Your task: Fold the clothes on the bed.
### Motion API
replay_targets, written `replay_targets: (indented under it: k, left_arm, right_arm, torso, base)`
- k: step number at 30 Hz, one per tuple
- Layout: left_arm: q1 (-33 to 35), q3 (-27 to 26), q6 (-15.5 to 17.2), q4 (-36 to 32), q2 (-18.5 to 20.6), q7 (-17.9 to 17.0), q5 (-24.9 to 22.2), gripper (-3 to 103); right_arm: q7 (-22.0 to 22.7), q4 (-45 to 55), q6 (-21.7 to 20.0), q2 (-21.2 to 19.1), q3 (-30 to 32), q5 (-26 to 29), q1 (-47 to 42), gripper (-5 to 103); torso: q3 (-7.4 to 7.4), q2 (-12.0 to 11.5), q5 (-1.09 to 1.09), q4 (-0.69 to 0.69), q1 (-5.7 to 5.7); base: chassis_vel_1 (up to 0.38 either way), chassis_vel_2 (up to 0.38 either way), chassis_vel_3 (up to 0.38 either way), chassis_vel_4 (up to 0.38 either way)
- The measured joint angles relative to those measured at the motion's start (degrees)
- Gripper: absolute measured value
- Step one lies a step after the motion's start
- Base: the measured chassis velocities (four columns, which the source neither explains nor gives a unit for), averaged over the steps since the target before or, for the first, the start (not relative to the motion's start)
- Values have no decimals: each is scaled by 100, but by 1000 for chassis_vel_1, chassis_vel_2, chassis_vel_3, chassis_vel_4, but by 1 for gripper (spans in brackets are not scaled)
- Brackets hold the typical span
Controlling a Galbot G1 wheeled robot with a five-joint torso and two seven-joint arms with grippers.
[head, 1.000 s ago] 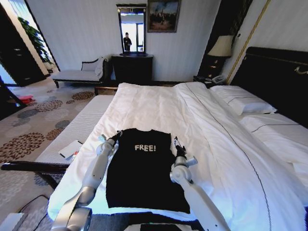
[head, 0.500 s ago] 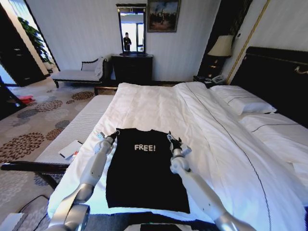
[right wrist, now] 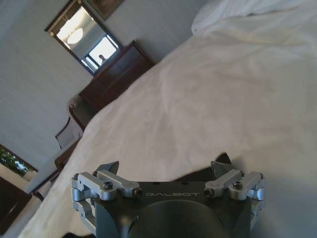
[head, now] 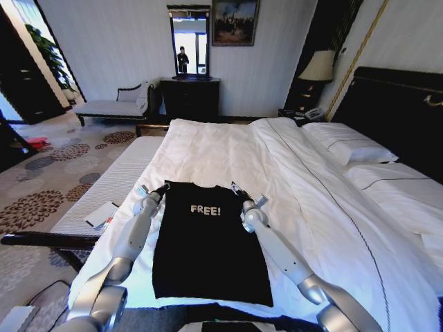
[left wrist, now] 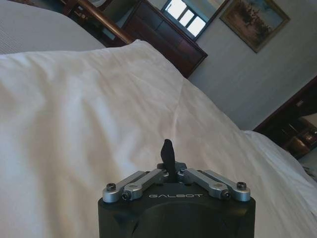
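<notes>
Two grippers at the top corners of the black T-shirt on the bed.

The black T-shirt (head: 208, 242) lies flat on the white duvet (head: 228, 149) of the bed (head: 387, 104), close to the near edge, with its white "FREE!" letters facing up. The left gripper (head: 164, 187) is at the shirt's top left corner. In the left wrist view its fingers (left wrist: 168, 153) are pressed together, and I cannot tell if any cloth is between them. The right gripper (head: 237, 189) is at the shirt's top right corner. In the right wrist view its fingers (right wrist: 109, 167) are spread wide apart, with black cloth just under them.
</notes>
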Motion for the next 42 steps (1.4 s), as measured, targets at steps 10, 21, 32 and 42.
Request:
replay_targets:
  k: [10,21,32,42]
  left_arm:
    - [0,12,-16,7,-41,5,51,2]
    - [20,16,-22,-15,-29,5,60,2]
    - [43,25,-31,-29,-41,8,82,2]
    - [73,28,-43,-43,15,14,80,2]
  right_arm:
    - [-215,-301,-153,28,-30,-194,5,100]
    - [-172,-559,-35,30,23,-960,133,100]
    - [-200,-904,-133,32,-40,-1220,181,103]
    - [-195,-1187,-310,97,-31,-745,299,68]
  torso:
    - [-1,0,0,-1,0]
    - [-1,0,0,-1,0]
    - [0,1,0,-2,0]
    - [-1,1,0,-2,0]
  base:
    - [0,0,0,0]
    - [0,0,0,0]
    - [0,0,0,0]
    - [0,0,0,0]
